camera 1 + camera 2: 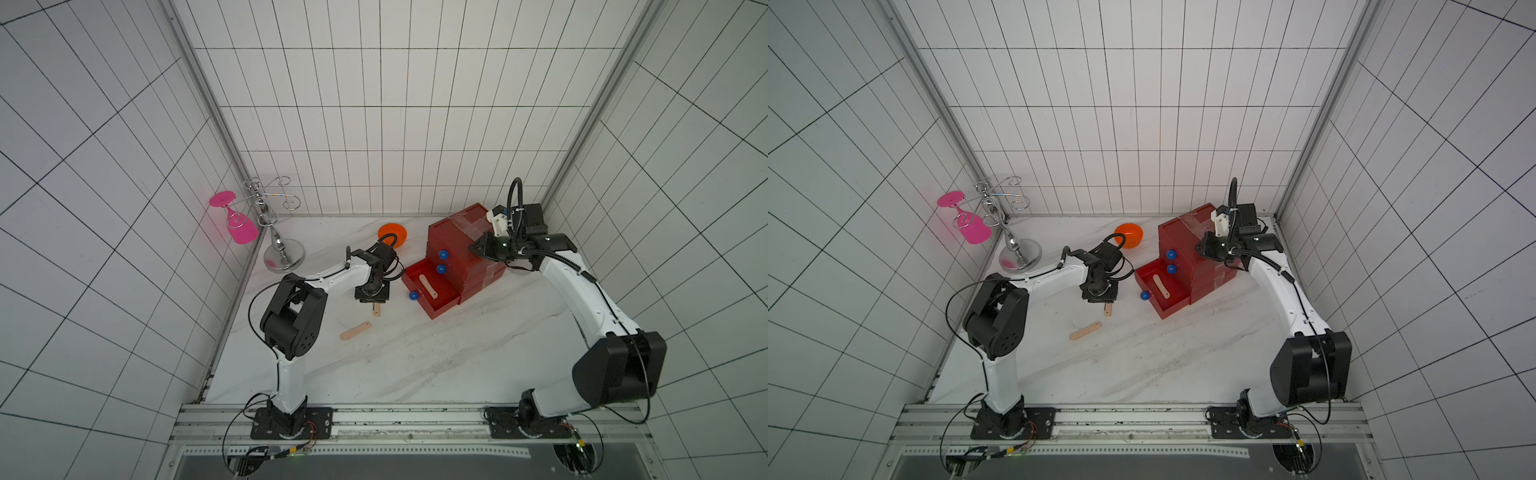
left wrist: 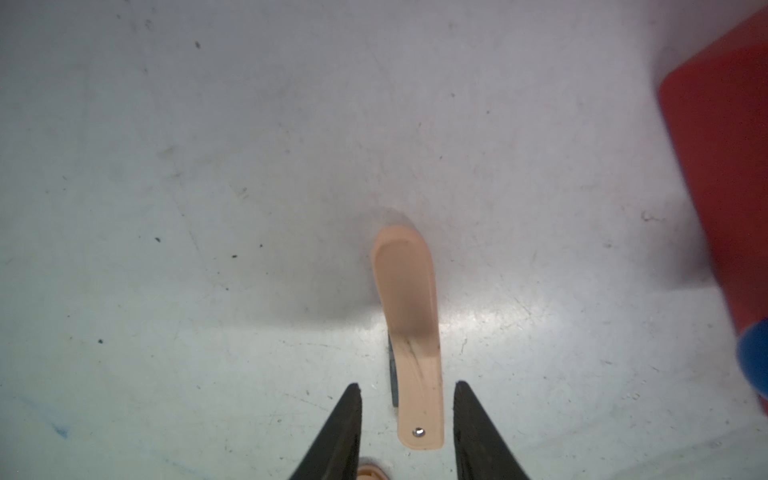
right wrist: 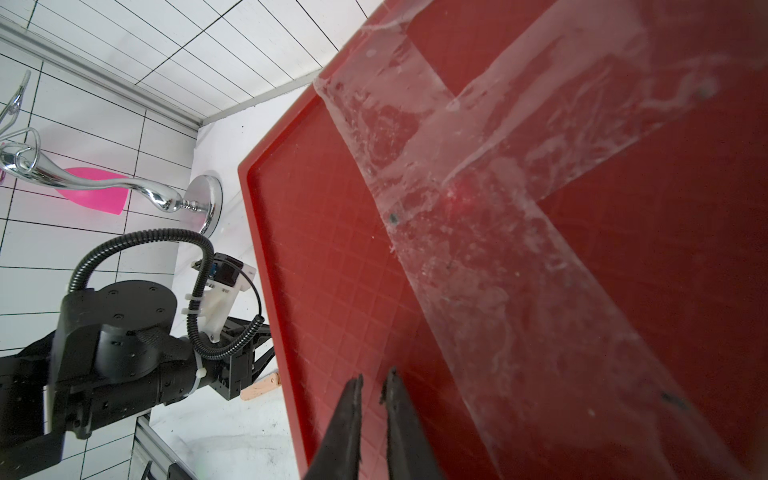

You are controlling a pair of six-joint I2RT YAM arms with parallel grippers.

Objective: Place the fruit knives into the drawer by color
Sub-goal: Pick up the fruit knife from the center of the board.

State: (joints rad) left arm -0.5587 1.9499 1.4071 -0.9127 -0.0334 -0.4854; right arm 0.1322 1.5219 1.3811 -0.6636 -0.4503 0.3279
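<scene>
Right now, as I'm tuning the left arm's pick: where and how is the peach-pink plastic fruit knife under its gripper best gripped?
Take the peach-pink plastic fruit knife across its narrow width near the riveted end, from above. It looks flat on the white marble table, so only its long edges can be pinched; the open left gripper straddles that end.

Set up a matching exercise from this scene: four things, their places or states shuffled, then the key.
1 orange bowl
2 pink glass
3 bottom drawer
4 left gripper

A open, peach knife inside
B hanging upside down on the metal rack
C jaws open astride a knife on the table
D on the table beside the red chest

Pairs: 1-D, 2-B, 3-A, 4-C
</scene>
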